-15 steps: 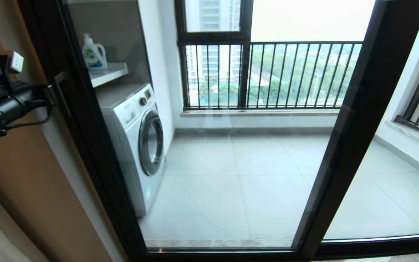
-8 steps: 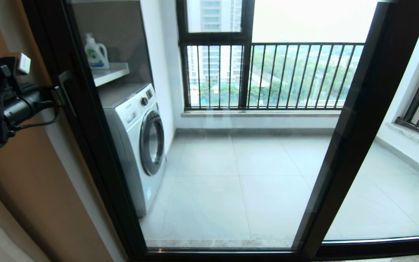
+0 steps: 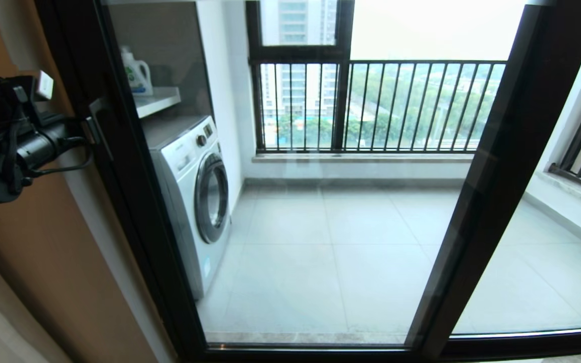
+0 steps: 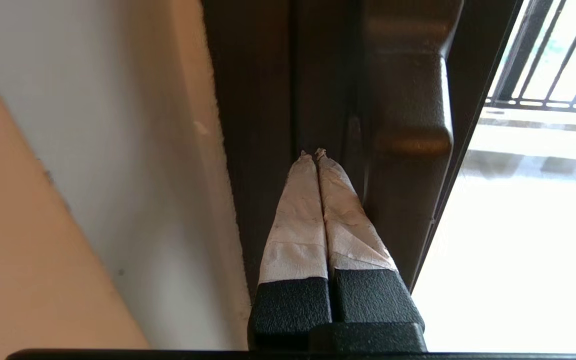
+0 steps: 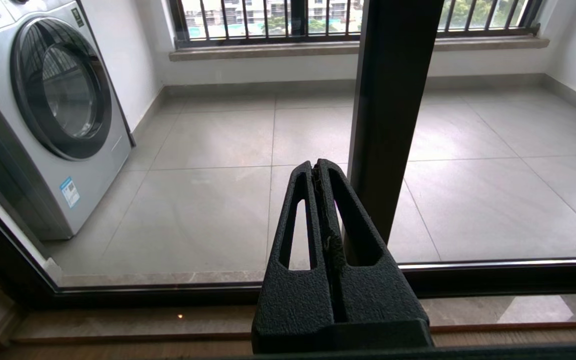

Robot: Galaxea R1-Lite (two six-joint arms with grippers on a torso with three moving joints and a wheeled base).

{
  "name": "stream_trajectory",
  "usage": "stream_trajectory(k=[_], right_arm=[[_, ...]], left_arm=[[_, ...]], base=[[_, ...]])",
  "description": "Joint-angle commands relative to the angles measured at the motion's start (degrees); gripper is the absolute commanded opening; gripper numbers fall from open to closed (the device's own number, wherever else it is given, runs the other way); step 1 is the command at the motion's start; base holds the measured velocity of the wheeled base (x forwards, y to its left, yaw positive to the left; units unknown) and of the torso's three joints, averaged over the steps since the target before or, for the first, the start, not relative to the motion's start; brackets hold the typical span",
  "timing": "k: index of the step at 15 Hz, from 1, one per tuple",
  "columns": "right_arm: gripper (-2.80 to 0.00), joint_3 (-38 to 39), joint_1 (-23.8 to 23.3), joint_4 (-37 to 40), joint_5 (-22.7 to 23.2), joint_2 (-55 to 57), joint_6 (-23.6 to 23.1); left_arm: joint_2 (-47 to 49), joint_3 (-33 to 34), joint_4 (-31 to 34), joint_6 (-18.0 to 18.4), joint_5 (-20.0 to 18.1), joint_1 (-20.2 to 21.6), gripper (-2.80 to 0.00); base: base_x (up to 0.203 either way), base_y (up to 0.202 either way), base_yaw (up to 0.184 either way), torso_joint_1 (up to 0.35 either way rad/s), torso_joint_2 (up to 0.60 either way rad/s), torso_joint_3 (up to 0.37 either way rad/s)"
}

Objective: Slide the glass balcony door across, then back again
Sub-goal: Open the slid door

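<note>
Rightward, toward 3 o'clock, the glass balcony door (image 3: pixel 290 201) and its handle (image 3: pixel 100 118) have shifted slightly, pushed by the clenched, empty left gripper (image 4: pixel 314 152), so the opening slide has begun.

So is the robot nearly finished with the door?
Not nearly. The left gripper, shut, is tucked beside the handle, and the door has crept slightly right in the last second, so the first slide seems only just begun. Left to do: the rest of that slide, then sliding it back. The right gripper waits low down, shut.
</note>
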Motion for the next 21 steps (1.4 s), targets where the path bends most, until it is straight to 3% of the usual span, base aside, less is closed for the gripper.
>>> stream_trajectory(k=[1,5,8,14,21], right_arm=[[-2.8,0.4,0.0,0.0,0.0,0.1,0.0],[-2.8,0.4,0.0,0.0,0.0,0.1,0.0],[-2.8,0.4,0.0,0.0,0.0,0.1,0.0],[-2.8,0.4,0.0,0.0,0.0,0.1,0.0],[-2.8,0.4,0.0,0.0,0.0,0.1,0.0]], left_arm=[[-0.4,-0.2,-0.7,0.0,0.0,-3.7,-2.8],[-1.7,-0.1,-0.6,0.2,0.0,-5.3,-2.8],[-2.1,-0.3,-0.6,0.2,1.7,-9.1,-2.8],[-0.1,-0.4,-0.6,3.6,2.8,-15.2,-2.8],[5.7,-8.4,0.3,5.3,4.0,-21.4,-2.8]], base=[[0.0,0.0,0.0,0.0,0.0,0.0],[0.0,0.0,0.0,0.0,0.0,0.0],[0.0,0.0,0.0,0.0,0.0,0.0],[0.0,0.0,0.0,0.0,0.0,0.0],[0.0,0.0,0.0,0.0,0.0,0.0]])
